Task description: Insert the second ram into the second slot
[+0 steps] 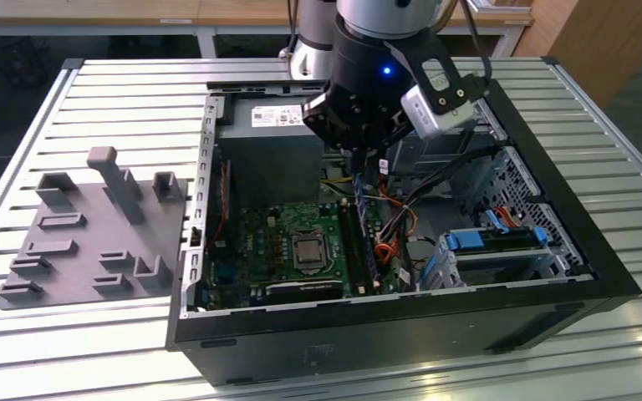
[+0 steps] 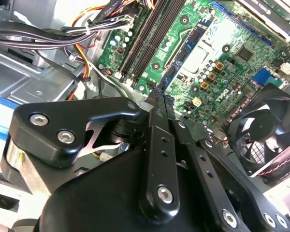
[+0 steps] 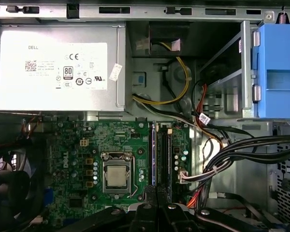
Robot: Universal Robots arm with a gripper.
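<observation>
When taken from the gripper outward: pinched closed, one end of the second ram between the fingers; hung over one end of the black slots; just beyond the fingertips, the second ram, blue, held on edge above the board beside the processor socket; farther off, grey power supply, bundled cables, blue drive clip; outside the case, a grey fixture on the slatted table.

Arm reaching down, pincer tips pressed together
</observation>
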